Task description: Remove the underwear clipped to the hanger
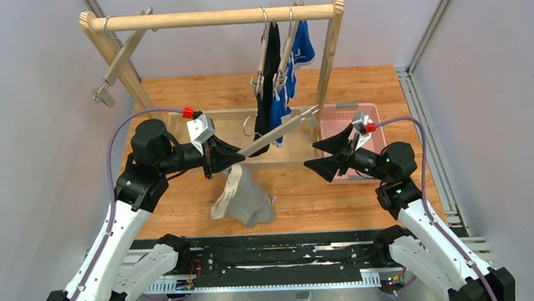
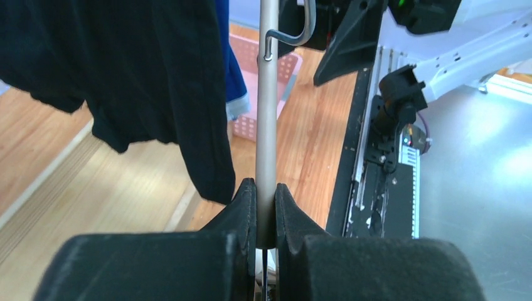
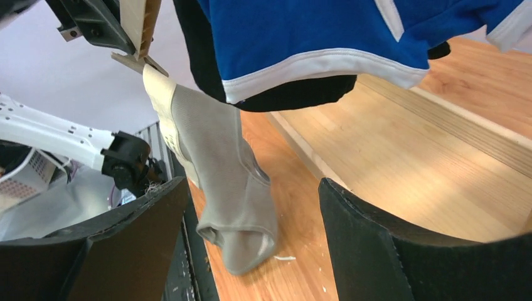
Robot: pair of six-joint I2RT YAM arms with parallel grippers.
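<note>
My left gripper (image 1: 239, 154) is shut on the bar of a hanger (image 1: 277, 133), held well above the table and slanting up to the right. Grey underwear (image 1: 244, 196) with a pale waistband hangs from the hanger's clip beside my left fingers, its lower end clear of the table. In the left wrist view my left gripper (image 2: 266, 188) pinches the grey bar (image 2: 266, 113). Black underwear (image 1: 269, 88) and blue underwear (image 1: 299, 49) hang clipped to hangers on the rack. My right gripper (image 1: 326, 155) is open and empty, facing the grey underwear (image 3: 226, 169) from the right.
A wooden rack (image 1: 219, 17) spans the back, with an empty hanger (image 1: 117, 67) at its left end. A pink basket (image 1: 362, 118) sits behind my right gripper. A shallow wooden tray (image 1: 180, 117) lies under the hanging clothes.
</note>
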